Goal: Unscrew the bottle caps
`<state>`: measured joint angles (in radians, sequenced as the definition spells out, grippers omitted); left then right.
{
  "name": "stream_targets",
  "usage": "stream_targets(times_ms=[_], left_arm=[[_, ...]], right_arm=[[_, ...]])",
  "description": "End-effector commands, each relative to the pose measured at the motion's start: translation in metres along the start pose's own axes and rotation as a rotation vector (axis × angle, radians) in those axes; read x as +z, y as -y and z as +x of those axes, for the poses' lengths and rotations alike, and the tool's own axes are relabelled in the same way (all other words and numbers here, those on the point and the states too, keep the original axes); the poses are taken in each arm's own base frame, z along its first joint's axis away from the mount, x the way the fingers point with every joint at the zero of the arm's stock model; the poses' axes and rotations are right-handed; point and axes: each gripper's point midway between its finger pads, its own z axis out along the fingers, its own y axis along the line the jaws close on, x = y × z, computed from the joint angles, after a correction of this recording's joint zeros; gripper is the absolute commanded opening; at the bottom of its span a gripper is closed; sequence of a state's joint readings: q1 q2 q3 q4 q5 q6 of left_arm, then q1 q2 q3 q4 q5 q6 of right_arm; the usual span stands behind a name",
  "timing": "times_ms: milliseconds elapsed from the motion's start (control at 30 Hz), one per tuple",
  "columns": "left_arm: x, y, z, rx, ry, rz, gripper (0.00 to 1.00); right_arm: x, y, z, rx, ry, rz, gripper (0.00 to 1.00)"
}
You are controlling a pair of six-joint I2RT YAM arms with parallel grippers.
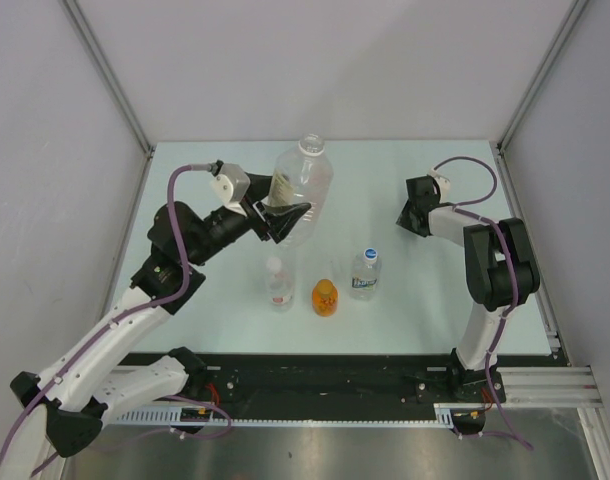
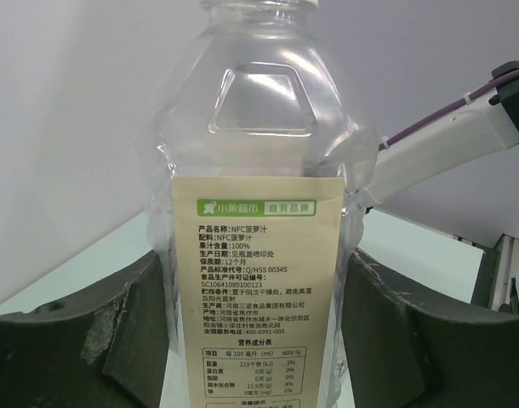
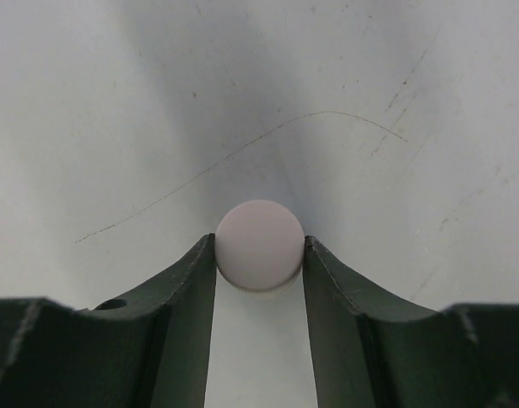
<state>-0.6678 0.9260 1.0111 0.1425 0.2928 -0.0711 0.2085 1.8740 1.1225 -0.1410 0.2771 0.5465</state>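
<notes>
- The left arm (image 1: 95, 345) and right arm (image 1: 475, 335) are built of white links and black joints.
- Purple cables (image 1: 171, 205) are routed along them.
- The right tool (image 3: 259, 255) is fitted with dark curved fingers (image 3: 170, 331).

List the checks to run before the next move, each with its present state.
1. Grip: left claw clamped on large clear bottle, ok.
2. Cap: white cap pinched in right claw, ok.
3. Contact: white cap touching table, cannot tell.
4. Standing: red-labelled bottle, orange bottle, blue-labelled bottle upright, ok.
5. Neck: large clear bottle uncapped, cannot tell.
</notes>
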Motion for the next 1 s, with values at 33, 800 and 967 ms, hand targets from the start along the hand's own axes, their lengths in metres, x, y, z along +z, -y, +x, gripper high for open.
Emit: stream_targets(times_ms=[33, 800, 967], left_arm=[[-0.002, -0.001, -0.010, 0.038, 0.034, -0.016, 0.09], [0.022, -0.008, 0.001, -0.004, 0.001, -0.027, 0.00], [0.033, 0.010, 0.006, 0.001, -0.039, 0.103, 0.00]], right_arm=[[0.001, 0.007, 0.019, -0.003, -0.074, 0.026, 0.49], [-0.302, -0.067, -0.151, 0.214, 0.458, -0.715, 0.56], [-0.420, -0.097, -0.140, 0.113, 0.478, -1.175, 0.74]])
